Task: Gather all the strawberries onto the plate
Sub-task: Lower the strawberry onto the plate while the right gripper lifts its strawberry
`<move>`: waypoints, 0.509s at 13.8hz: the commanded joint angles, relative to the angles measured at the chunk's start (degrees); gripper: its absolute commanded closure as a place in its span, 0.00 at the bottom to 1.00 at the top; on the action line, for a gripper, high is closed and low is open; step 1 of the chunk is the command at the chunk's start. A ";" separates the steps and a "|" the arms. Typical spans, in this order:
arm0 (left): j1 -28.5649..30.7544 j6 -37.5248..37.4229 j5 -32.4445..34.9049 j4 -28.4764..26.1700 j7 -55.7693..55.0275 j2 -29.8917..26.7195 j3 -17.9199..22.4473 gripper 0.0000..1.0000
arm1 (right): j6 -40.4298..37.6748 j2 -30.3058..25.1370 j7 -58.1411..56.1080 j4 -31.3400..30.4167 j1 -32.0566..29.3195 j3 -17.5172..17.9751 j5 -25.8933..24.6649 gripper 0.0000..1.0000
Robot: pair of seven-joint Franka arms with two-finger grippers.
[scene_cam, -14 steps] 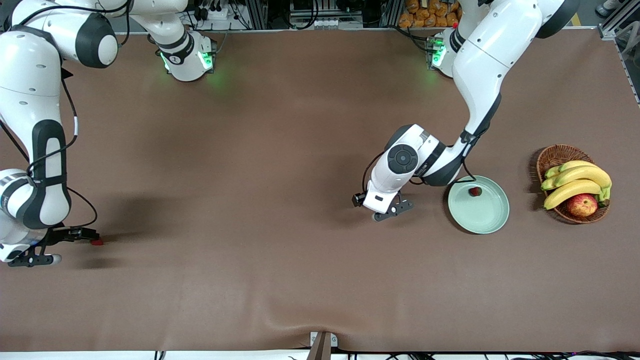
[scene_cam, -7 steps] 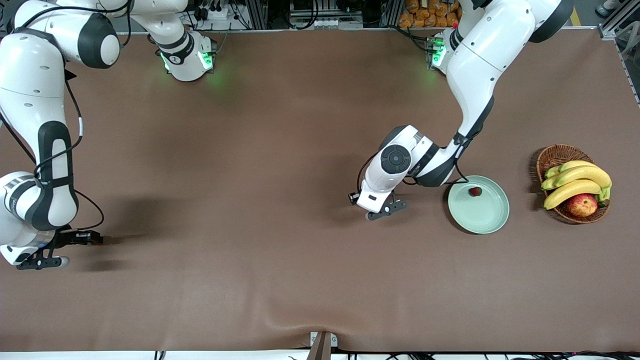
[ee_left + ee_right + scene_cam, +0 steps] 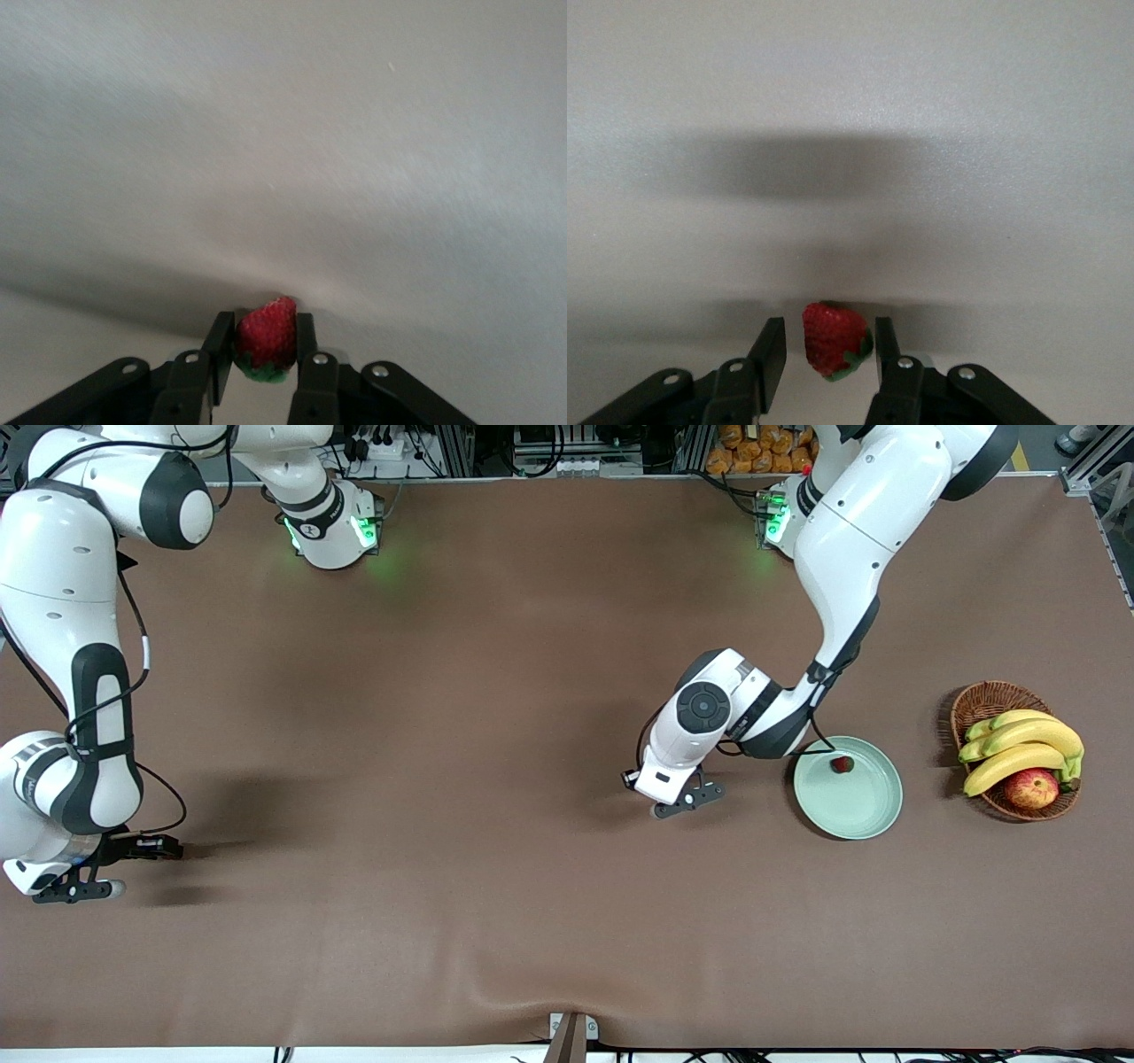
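The left gripper (image 3: 266, 350) sits low over the brown tabletop (image 3: 496, 691), beside the plate (image 3: 864, 815) on the side toward the right arm's end. Its black fingers (image 3: 219, 347) are closed tight on a strawberry (image 3: 265, 338): both pads press the fruit's sides. The berry's long axis runs along the fingers, its narrow red tip pointing out past the fingertips and its green cap tucked back toward the gripper body. Its skin is bright red and finely pitted.

The right gripper (image 3: 824, 350) is down near the tabletop at the right arm's end of the table. Its fingers (image 3: 771, 354) stand a little apart, with a second strawberry (image 3: 835, 339) between them; a thin gap shows on one side, and whether the other pad touches I cannot tell. This berry's blunt red end points outward and its green leafy cap lies low, back toward one finger.

A third strawberry (image 3: 842, 763) lies in the round, glossy, pale mint-green plate, close to the shallow raised rim on the edge farther from the front camera
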 commanded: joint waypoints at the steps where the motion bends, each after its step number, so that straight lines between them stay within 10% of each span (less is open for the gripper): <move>1: 2.83 -6.83 0.55 0.29 0.09 -5.32 -0.59 1.00 | 1.45 0.34 -1.36 -0.23 -0.49 0.47 -0.20 0.74; 3: 4.68 -11.48 0.55 0.20 0.18 -8.31 -1.56 1.00 | 1.37 0.25 -1.27 -0.41 -0.31 0.47 -0.28 1.00; 7: 11.69 -21.86 0.03 -0.32 13.20 -13.15 -2.00 1.00 | -0.56 -0.97 -0.48 0.30 1.18 0.47 -0.20 1.00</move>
